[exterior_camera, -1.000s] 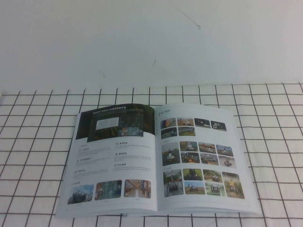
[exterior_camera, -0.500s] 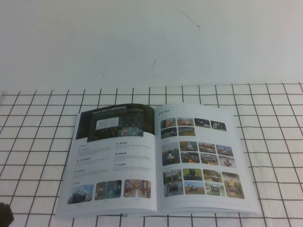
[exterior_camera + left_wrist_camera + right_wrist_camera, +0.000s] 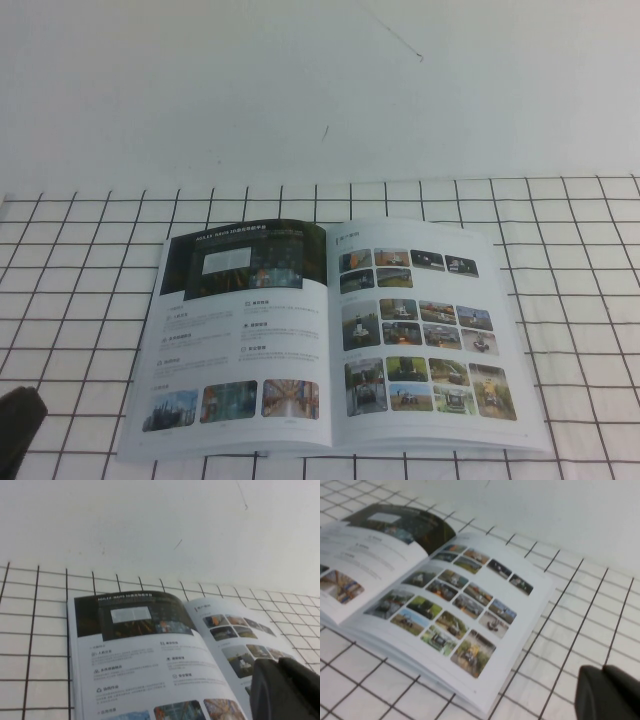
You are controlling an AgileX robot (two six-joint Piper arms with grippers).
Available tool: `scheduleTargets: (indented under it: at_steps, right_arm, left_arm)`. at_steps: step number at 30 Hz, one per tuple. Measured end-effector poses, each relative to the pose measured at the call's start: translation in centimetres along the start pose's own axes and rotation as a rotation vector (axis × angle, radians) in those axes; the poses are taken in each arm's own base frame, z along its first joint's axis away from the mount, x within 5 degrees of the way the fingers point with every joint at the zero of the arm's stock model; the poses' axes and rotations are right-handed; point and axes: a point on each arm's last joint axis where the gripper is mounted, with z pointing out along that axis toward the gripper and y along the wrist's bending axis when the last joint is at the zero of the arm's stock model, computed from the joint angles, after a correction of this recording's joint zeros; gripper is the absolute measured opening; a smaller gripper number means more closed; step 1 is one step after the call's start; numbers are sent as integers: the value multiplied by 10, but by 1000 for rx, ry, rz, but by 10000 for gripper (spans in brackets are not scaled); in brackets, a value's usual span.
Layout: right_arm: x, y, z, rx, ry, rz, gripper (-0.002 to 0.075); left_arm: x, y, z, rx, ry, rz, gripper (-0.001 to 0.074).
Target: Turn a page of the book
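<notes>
The book (image 3: 335, 440) lies open and flat on the gridded table. Its left leaf is the page (image 3: 240, 335), showing a dark banner and three photos; its right leaf (image 3: 425, 330) shows a grid of many small photos. My left gripper (image 3: 18, 425) enters at the near left corner, left of the book and apart from it. In the left wrist view it (image 3: 278, 661) is shut and empty, with the page (image 3: 145, 655) ahead. My right gripper (image 3: 603, 668) is shut and empty over the bare grid, beside the book's right leaf (image 3: 460, 605); it is out of the high view.
The white table cover (image 3: 80, 300) carries a black grid. A plain white wall (image 3: 320, 90) rises behind the book. Bare grid lies on both sides of the book.
My left gripper has come into the high view at the near left corner and moved further in. The book and its leaves have not moved.
</notes>
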Motion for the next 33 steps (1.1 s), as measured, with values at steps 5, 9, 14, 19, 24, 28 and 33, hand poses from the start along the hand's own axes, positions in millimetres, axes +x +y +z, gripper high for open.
scheduleTargets:
  at_steps: [5,9,14,19,24,28,33]
  right_arm:
    - [21,3,10,-18,70,14,-2]
    - [37,6,17,-31,121,24,-2]
    - [47,8,20,-41,156,32,-2]
    - [47,8,20,-41,155,32,-2]
    - [47,8,20,-40,153,32,-2]
    - [47,8,20,-39,152,32,-2]
    - [47,8,20,-38,151,32,-2]
  left_arm:
    - [17,8,6,-20,54,-11,-3]
    - [31,12,9,-34,108,-17,-3]
    - [47,19,11,-51,171,-24,-3]
    - [60,22,10,-52,203,-22,-3]
    - [72,29,2,-64,117,0,-3]
    - [85,37,2,-94,52,0,-3]
    - [86,40,4,-110,5,-19,-3]
